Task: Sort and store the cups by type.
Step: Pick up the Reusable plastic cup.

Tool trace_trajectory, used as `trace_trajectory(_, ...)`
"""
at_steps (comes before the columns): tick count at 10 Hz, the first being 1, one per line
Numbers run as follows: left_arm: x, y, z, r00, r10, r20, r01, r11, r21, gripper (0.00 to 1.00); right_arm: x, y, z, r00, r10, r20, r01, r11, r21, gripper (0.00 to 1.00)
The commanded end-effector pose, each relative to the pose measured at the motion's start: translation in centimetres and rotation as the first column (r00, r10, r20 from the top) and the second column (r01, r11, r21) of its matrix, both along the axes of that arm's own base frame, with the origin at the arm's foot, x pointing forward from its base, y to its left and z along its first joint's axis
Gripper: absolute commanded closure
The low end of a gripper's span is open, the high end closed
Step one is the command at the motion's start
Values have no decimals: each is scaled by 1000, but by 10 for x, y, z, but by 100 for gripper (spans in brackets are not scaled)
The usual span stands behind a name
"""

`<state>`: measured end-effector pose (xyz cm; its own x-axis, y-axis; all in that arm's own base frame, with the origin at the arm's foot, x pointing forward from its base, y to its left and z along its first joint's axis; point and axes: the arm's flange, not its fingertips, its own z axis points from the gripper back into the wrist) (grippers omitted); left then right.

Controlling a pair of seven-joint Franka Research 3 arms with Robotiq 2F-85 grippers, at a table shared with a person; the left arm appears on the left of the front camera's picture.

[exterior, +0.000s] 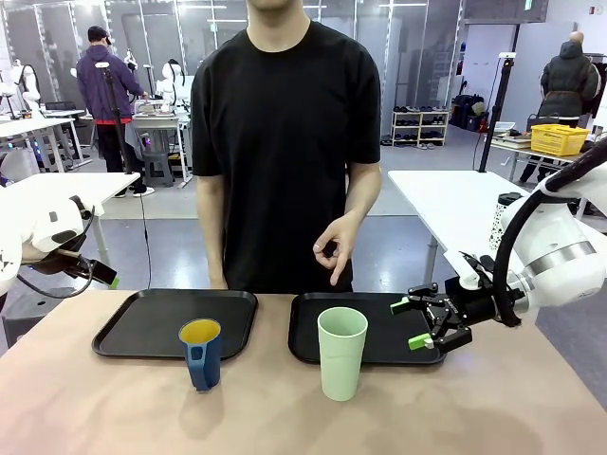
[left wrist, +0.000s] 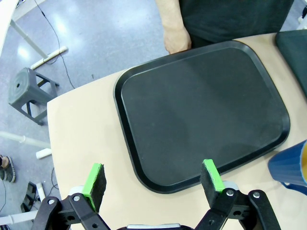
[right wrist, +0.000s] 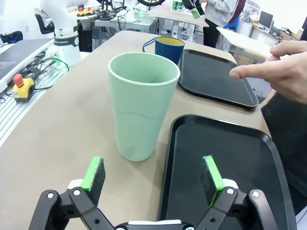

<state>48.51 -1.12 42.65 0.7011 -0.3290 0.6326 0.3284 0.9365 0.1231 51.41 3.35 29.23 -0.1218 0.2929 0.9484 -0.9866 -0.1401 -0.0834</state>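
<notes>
Bright, even overhead lighting; soft, faint shadows lie on the table (exterior: pixel 95 408) around the base of the green tumbler (exterior: pixel 341 353). Focus is sharp on the tumbler; wrist views bow straight lines near their edges.

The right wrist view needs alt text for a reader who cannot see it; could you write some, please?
A tall mint-green tumbler stands upright on the tan table, just beside a black tray, ahead of the open right gripper. Farther off are a blue mug, a second tray and a person's hand, one finger extended.
</notes>
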Motion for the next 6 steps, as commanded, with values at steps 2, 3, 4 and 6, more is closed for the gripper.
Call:
trace_trajectory(2,0,1,2,1000,-7,-3,7,1000,17,0,2,17,-8,999,53,-7,-53,999,-4,0)
trace_trajectory(3,0,1,2,1000,-7,-3,7,1000,17,0,1,25,-12,998,67,-8,-67,998,9,0)
trace_trajectory(4,0,1,2,1000,-7,-3,7,1000,17,0,1,31,-15,998,70,-12,-69,998,13,0)
trace_trajectory(6,0,1,2,1000,-7,-3,7,1000,17,0,6,44,-25,995,90,-32,-90,996,10,0)
